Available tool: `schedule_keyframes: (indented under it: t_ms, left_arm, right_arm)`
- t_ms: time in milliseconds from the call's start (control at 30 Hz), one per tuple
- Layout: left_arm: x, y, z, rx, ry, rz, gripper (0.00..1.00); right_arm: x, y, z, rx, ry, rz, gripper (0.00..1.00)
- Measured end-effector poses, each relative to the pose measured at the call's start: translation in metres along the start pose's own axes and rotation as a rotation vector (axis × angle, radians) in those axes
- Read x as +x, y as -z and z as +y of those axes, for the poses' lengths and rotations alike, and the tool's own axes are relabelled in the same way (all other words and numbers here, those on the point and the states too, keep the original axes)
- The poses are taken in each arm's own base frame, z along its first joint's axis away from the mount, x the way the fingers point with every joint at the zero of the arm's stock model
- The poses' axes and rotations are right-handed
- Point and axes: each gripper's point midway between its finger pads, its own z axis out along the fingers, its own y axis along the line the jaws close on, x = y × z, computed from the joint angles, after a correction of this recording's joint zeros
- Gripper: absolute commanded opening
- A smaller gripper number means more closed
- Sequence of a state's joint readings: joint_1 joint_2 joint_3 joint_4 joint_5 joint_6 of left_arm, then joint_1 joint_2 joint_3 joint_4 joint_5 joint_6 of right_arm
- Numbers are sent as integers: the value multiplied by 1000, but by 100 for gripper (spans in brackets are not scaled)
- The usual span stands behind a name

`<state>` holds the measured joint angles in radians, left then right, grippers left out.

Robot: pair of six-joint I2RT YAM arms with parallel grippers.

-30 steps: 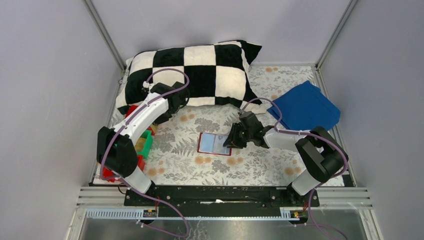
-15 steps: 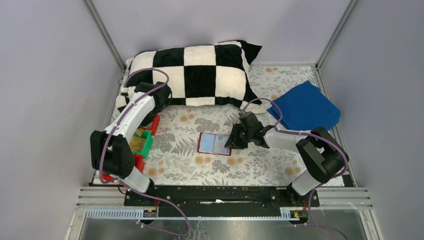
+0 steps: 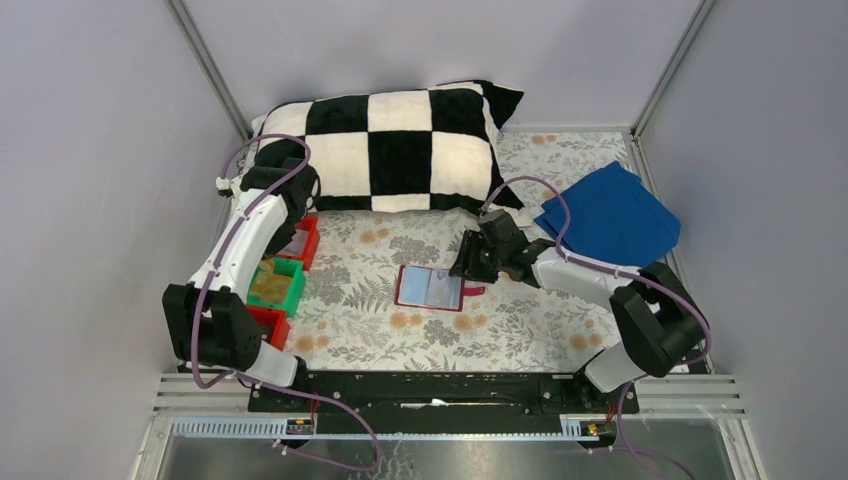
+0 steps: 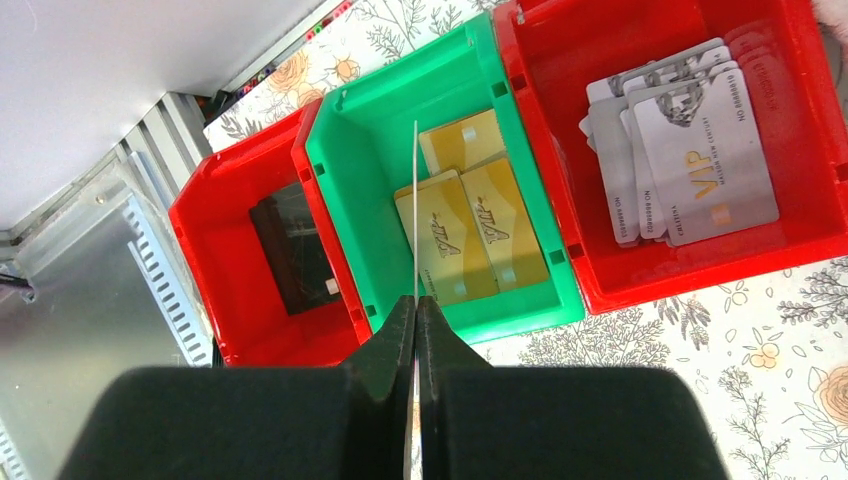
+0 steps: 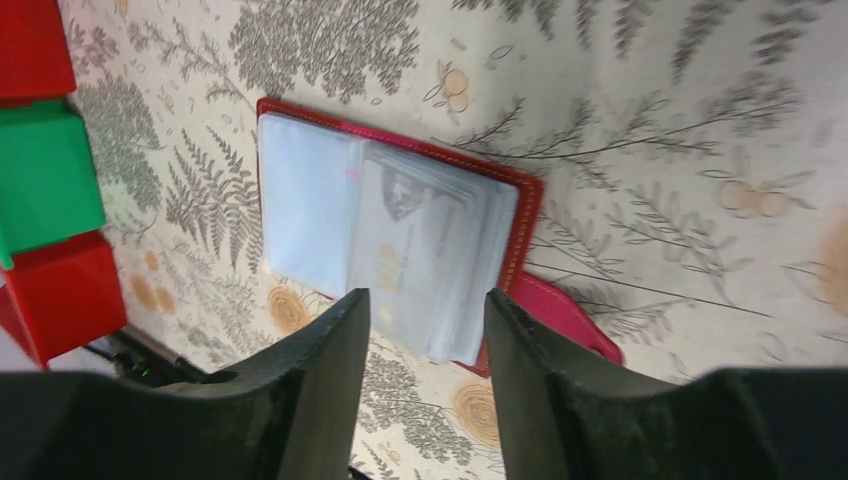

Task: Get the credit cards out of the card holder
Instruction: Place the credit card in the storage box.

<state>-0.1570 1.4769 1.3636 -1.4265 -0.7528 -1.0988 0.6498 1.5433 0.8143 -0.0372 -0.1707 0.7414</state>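
The red card holder (image 3: 430, 287) lies open on the flowered cloth, its clear sleeves up. In the right wrist view the card holder (image 5: 300, 200) shows a pale grey card (image 5: 405, 250) in a sleeve, and its red strap tab (image 5: 565, 322) lies to the right. My right gripper (image 3: 465, 265) is open and empty just above the holder's right edge, also seen in its wrist view (image 5: 425, 300). My left gripper (image 3: 296, 212) hovers over the trays; in its wrist view (image 4: 415, 300) it is shut on a thin card (image 4: 415, 200) seen edge-on above the green tray (image 4: 365, 190).
The green tray holds yellowish cards (image 4: 480, 230). A red tray (image 4: 600, 270) holds pale grey cards (image 4: 690, 140); another red tray (image 4: 220, 300) holds a dark card (image 4: 295, 250). A checkered pillow (image 3: 390, 145) lies at the back and a blue folded cloth (image 3: 610, 215) at the back right.
My left arm has shifted a little left, still over the trays. My right gripper has shifted slightly back from the holder's right side.
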Motion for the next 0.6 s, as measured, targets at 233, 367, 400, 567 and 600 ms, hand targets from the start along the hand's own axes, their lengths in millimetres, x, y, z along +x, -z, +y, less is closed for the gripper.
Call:
schedule_keyframes:
  t_ms: [233, 367, 400, 567, 600]
  left_arm:
    - [10, -9, -2, -35, -23, 66, 0]
    - [20, -16, -9, -61, -17, 111, 0]
    - [22, -19, -10, -71, -11, 118, 0]
    - [47, -38, -13, -163, 12, 179, 0]
    - [49, -40, -14, -173, 17, 186, 0]
  right_arm:
    - [-31, 29, -19, 127, 91, -168, 65]
    - [-42, 35, -38, 207, 128, -206, 66]
    - [-44, 37, -43, 228, 135, -208, 66]
    - [-54, 38, -56, 281, 171, -209, 67]
    - [-55, 38, -56, 287, 179, -208, 67]
